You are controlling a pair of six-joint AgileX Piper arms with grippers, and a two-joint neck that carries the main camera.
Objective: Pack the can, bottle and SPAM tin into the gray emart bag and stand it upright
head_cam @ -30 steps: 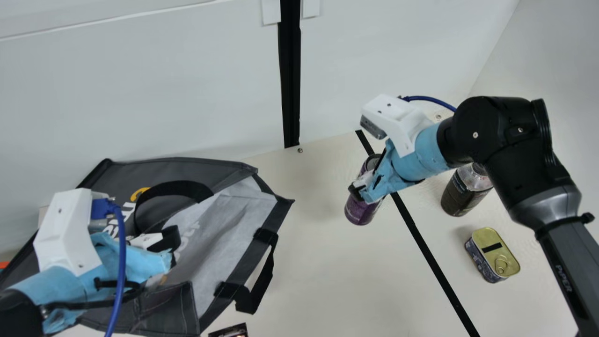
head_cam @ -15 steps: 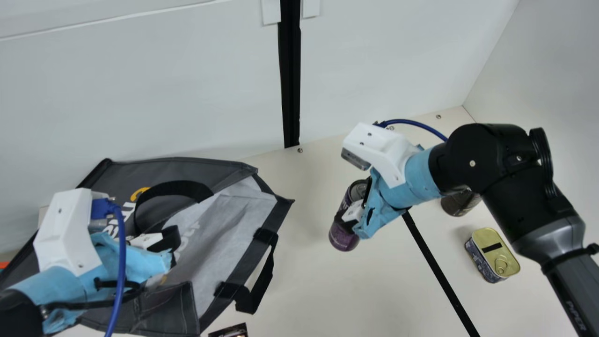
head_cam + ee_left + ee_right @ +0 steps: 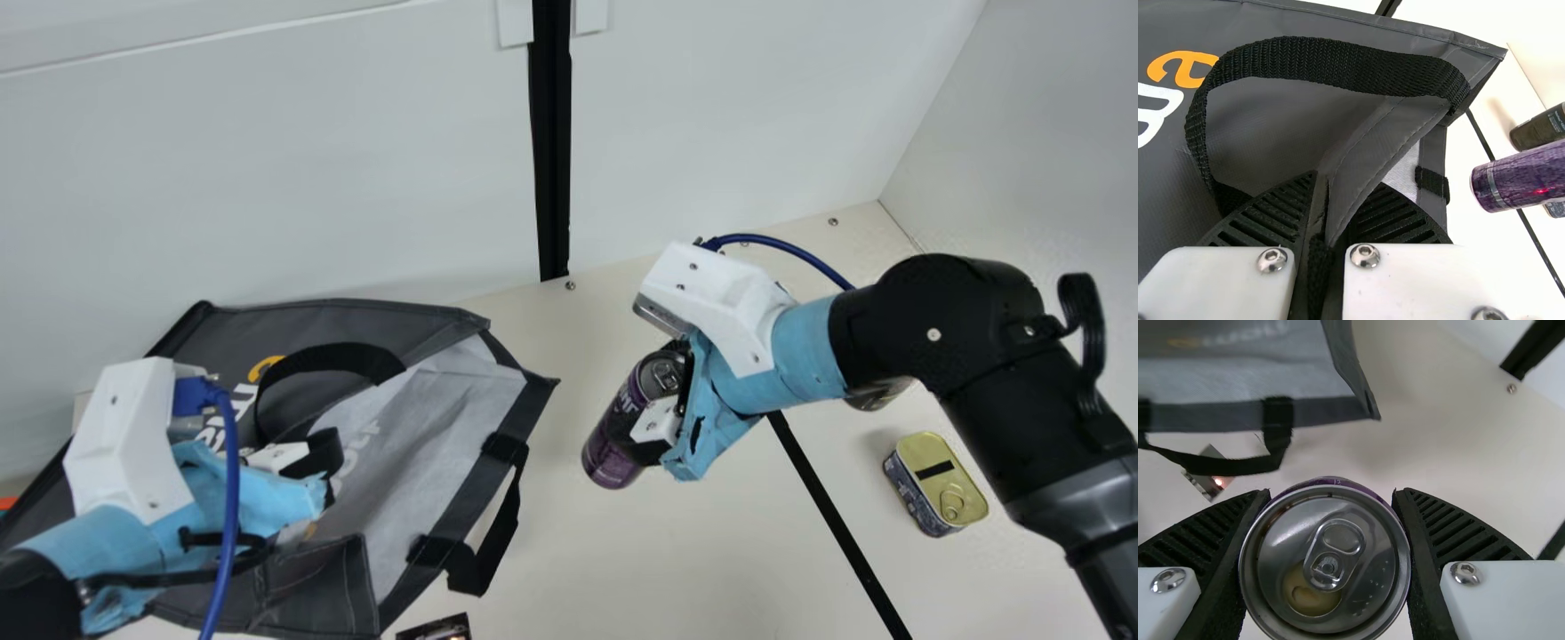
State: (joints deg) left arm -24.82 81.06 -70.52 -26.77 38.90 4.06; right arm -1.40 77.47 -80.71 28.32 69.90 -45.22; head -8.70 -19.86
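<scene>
On its side at the left lies the gray emart bag (image 3: 427,436), mouth facing right. My left gripper (image 3: 329,467) is shut on the bag's upper edge; in the left wrist view that gripper (image 3: 1325,227) pinches the fabric and strap. My right gripper (image 3: 667,431) holds the purple can (image 3: 613,440), tilted, right of the bag mouth. The can's top (image 3: 1328,560) sits between the right gripper's (image 3: 1328,553) two fingers in the right wrist view. Partly behind the right arm is the dark bottle (image 3: 876,396). The SPAM tin (image 3: 938,484) rests on the table at the right.
A small dark object (image 3: 436,628) is at the near edge, below the bag. Pale walls (image 3: 267,178) stand behind and at the right. A black strip (image 3: 836,524) crosses the table, and a bag handle (image 3: 487,551) sticks out from the mouth.
My right gripper has carried the purple can toward the bag mouth, leftward and nearer the table's front, tilting it further. The right arm now covers more of the bottle. My left arm has kept still.
</scene>
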